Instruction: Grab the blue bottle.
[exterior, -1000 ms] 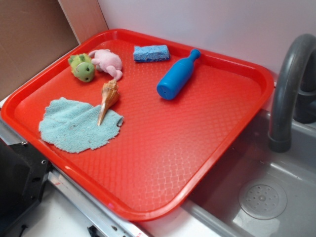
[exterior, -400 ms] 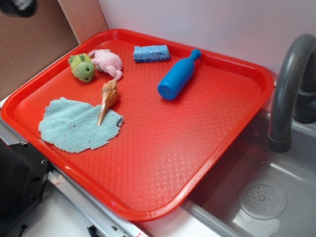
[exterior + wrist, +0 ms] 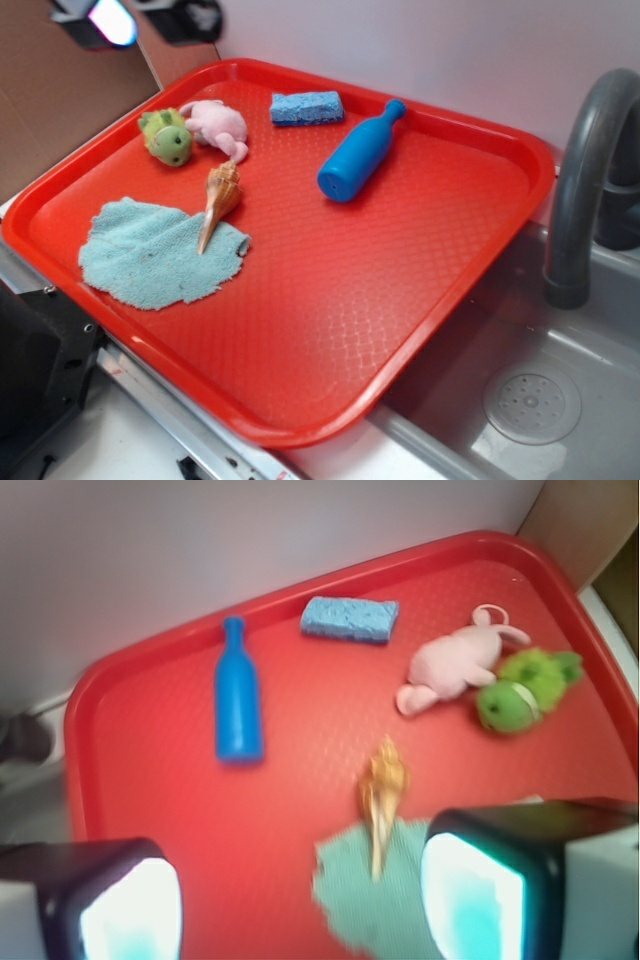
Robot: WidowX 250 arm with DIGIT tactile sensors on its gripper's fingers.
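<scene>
Since the earlier frame, the claw [image 3: 135,20] has been brought into the far-left corner above the red tray [image 3: 300,425], its jaws spread wide and empty. On the far part of the tray the blue bottle [image 3: 358,155] is seen lying on its side, just right of the blue sponge [image 3: 307,107], untouched.

My red tray [image 3: 420,300] carries everything. The blue bottle [image 3: 358,155] lies on it on its side, the blue sponge [image 3: 306,107] just beside its cap, with two plush toys [image 3: 195,130], a shell [image 3: 220,200] and a teal cloth [image 3: 150,255] farther off.
</scene>
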